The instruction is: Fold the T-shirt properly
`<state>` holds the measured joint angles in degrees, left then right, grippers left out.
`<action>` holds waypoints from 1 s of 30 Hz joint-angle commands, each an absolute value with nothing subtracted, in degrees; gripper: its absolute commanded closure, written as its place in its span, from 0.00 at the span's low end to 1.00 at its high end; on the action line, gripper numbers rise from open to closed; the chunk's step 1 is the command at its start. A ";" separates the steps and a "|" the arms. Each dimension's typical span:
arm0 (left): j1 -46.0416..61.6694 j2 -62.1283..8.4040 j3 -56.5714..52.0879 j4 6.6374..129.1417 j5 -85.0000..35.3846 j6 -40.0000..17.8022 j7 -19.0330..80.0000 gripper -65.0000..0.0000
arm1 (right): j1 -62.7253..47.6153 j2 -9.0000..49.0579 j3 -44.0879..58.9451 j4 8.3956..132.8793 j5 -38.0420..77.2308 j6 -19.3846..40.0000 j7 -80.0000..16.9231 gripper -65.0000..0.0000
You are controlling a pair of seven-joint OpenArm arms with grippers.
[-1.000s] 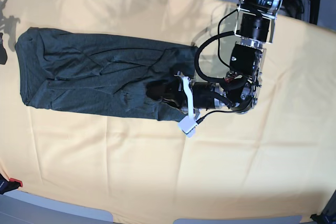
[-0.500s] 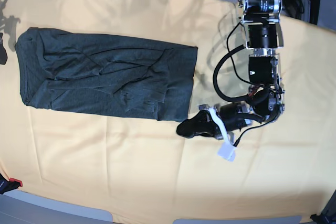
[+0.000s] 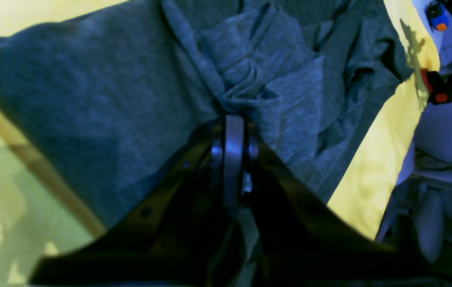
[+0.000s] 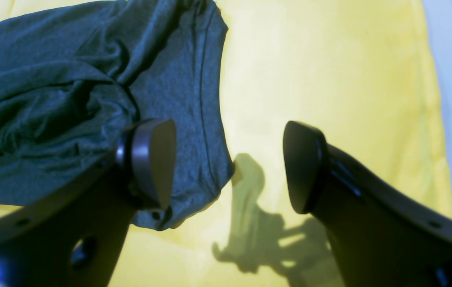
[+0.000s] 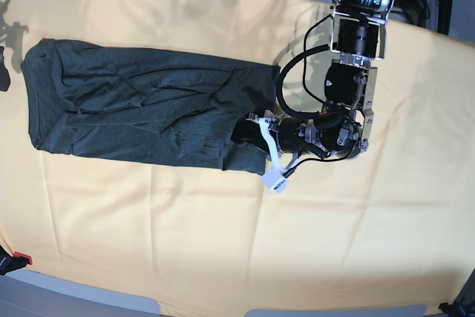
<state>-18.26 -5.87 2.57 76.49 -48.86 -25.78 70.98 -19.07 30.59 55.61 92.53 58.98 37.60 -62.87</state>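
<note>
Back from the bare yellow cloth [image 5: 223, 243], my left gripper [image 5: 241, 133] now hovers above the T-shirt [image 5: 148, 109], fingers [image 3: 233, 151] shut on nothing. Shirt lies across the surface; my right gripper [image 4: 229, 163] hangs spread wide, holding nothing.

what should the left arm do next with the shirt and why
Probably open and go down to grasp the shirt. The left gripper is shut and empty above one end of the T-shirt, while the shirt lies long and flat on the yellow cloth.
</note>
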 commanded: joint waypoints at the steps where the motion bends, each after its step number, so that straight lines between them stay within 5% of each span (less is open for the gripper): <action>1: -19.88 -5.82 2.79 77.43 -50.28 -26.11 70.61 1.00 | -18.92 32.08 56.21 93.27 59.99 37.95 -61.80 0.33; 19: -20.47 -0.58 2.76 77.43 -66.65 -36.38 78.83 1.00 | -18.90 32.08 56.21 93.27 60.01 37.95 -61.80 0.33; 29: -24.23 -4.34 -6.42 77.43 -68.75 -34.98 80.00 1.00 | -18.90 32.08 56.21 93.27 59.99 37.95 -61.82 0.33; 30: -23.97 -4.82 -6.17 77.41 -69.23 -34.96 80.00 0.94 | -18.90 32.08 56.21 93.27 60.01 37.95 -61.80 0.33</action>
<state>-22.52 -4.99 -6.28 76.49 -67.33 -34.76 80.40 -19.07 30.59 55.61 92.53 58.98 37.60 -62.89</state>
